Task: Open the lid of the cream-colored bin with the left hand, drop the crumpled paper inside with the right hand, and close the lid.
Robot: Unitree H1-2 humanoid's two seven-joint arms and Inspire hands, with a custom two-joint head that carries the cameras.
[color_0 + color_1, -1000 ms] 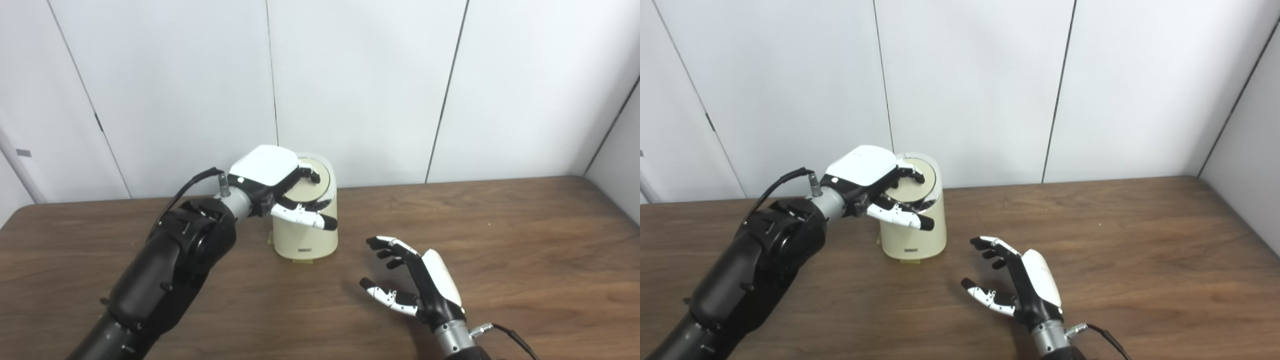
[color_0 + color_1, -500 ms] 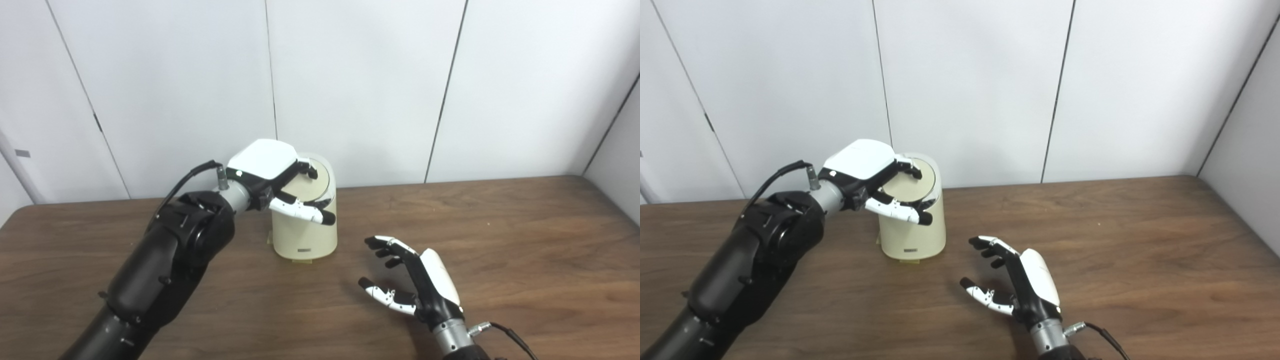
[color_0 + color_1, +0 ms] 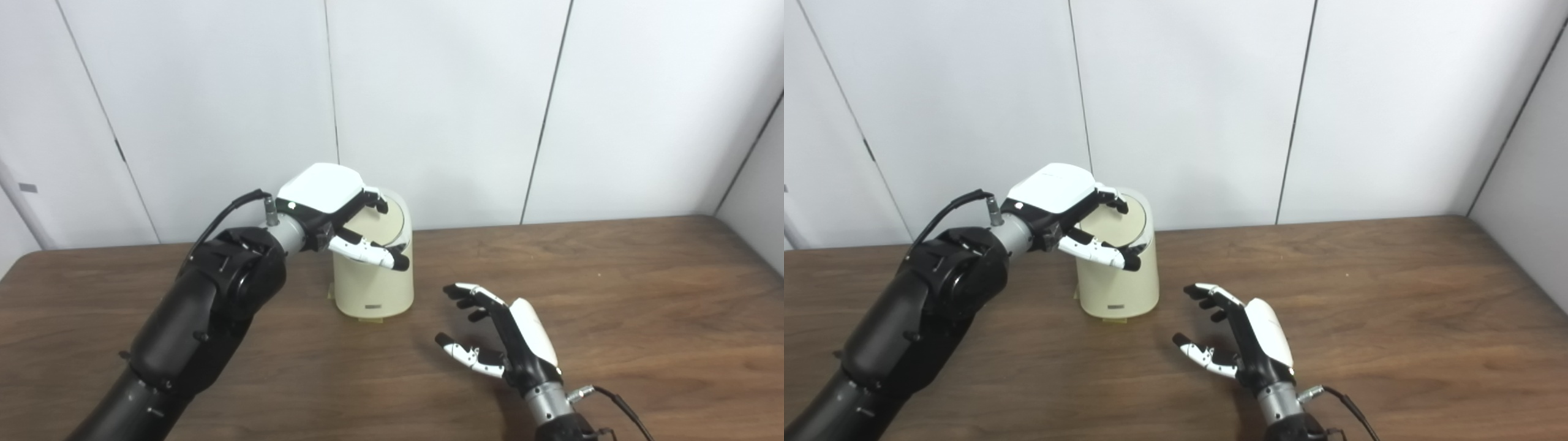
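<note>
Left eye view is showing my left hand (image 3: 327, 202) hovering, fingers curled, over the lid (image 3: 381, 223) of the cream-colored bin (image 3: 373, 278) standing mid-table. My right hand (image 3: 508, 343) is waiting open and empty beside it; no crumpled paper is showing anywhere. I am judging the lid step to be in hand, and next I am needing to settle which way it must go.

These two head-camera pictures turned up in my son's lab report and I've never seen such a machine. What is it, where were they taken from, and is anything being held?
It is a humanoid robot with two arms, seen through two cameras side by side on its own head, so both pictures show one scene from slightly different spots. On the brown wooden table stands a cream-colored bin with a round lid. The left hand is over the lid, fingers curled at its rim; whether it actually grips the lid I cannot tell. The right hand hovers open near the table, in front of the bin and to its right, holding nothing. No crumpled paper is visible anywhere.
</note>
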